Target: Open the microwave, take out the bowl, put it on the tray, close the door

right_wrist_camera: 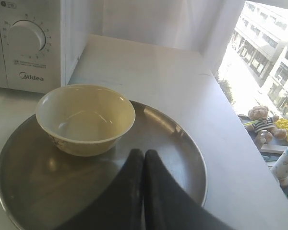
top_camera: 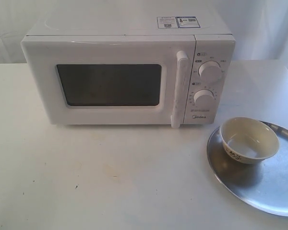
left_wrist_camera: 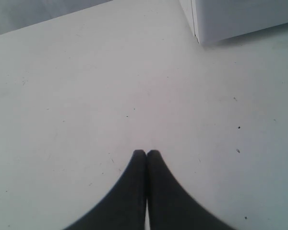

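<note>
The white microwave [top_camera: 129, 72] stands at the back of the table, its door [top_camera: 108, 84] shut, with the bar handle [top_camera: 179, 88] beside the two dials. The cream bowl [top_camera: 249, 140] sits upright and empty on the silver tray [top_camera: 273, 184] at the right. In the right wrist view my right gripper [right_wrist_camera: 144, 152] is shut with nothing in it, hovering over the tray [right_wrist_camera: 177, 143] just short of the bowl [right_wrist_camera: 85, 117]. My left gripper [left_wrist_camera: 146, 153] is shut and empty over bare table, a corner of the microwave [left_wrist_camera: 240, 19] beyond it. Neither arm shows in the exterior view.
The white table [top_camera: 110, 177] spreads in front of the microwave. Its right edge [right_wrist_camera: 240, 143] runs close past the tray, with a window and a stuffed bear [right_wrist_camera: 262, 122] beyond. A white curtain hangs behind the microwave.
</note>
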Robot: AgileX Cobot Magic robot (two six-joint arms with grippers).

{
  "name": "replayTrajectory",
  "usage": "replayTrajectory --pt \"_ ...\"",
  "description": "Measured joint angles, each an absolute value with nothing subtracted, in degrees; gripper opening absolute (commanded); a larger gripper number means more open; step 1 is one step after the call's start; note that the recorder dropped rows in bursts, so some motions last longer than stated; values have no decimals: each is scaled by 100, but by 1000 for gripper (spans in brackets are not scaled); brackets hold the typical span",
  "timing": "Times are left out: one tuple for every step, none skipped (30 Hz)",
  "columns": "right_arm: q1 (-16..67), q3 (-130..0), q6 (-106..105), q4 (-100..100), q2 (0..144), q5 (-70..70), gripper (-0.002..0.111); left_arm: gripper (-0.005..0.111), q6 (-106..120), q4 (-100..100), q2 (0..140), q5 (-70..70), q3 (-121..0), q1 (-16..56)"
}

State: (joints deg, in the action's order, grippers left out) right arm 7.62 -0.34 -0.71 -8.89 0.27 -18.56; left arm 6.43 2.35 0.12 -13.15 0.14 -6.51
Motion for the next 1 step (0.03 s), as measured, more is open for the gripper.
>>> replayTrajectory --pt "762 -34 -71 -889 27 -1856 0 0 643 235 12 -1315 14 -651"
